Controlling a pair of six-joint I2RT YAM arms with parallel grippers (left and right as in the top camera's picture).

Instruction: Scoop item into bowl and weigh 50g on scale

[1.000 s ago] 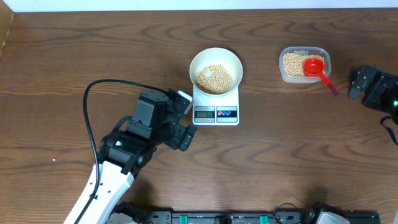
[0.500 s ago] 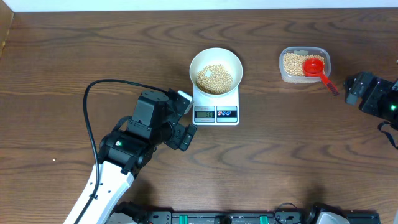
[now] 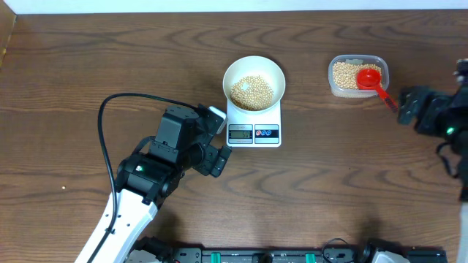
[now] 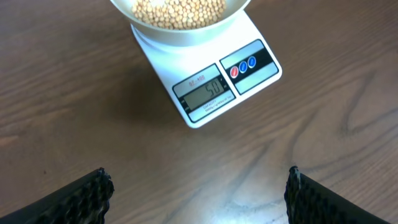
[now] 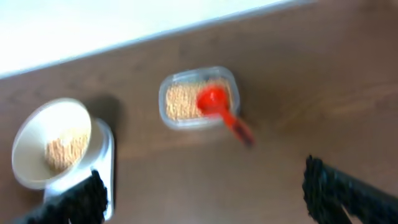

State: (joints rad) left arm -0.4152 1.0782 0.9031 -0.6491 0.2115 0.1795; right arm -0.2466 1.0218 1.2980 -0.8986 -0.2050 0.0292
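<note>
The white bowl [image 3: 254, 80] holds pale tan beans [image 3: 253, 90] and stands on the white scale [image 3: 254, 126]. In the left wrist view the scale [image 4: 211, 81] display reads 50 and the bowl [image 4: 180, 25] is at the top edge. My left gripper [image 3: 218, 153] is open and empty, just left of the scale's front; its fingers [image 4: 198, 199] frame bare wood. My right gripper [image 3: 406, 107] is open and empty at the far right, beside the scoop's handle. The blurred right wrist view shows the bowl [image 5: 50, 143] and my right gripper's fingers [image 5: 205, 193].
A clear plastic tub [image 3: 357, 75] of beans sits at the back right with a red scoop [image 3: 373, 80] resting in it, handle over the rim toward the right gripper. They also show in the right wrist view: tub [image 5: 198, 97], scoop [image 5: 219, 106]. A black cable [image 3: 110, 109] loops left.
My right gripper has moved left toward the red scoop's handle. The left arm, bowl and scale have not moved.
</note>
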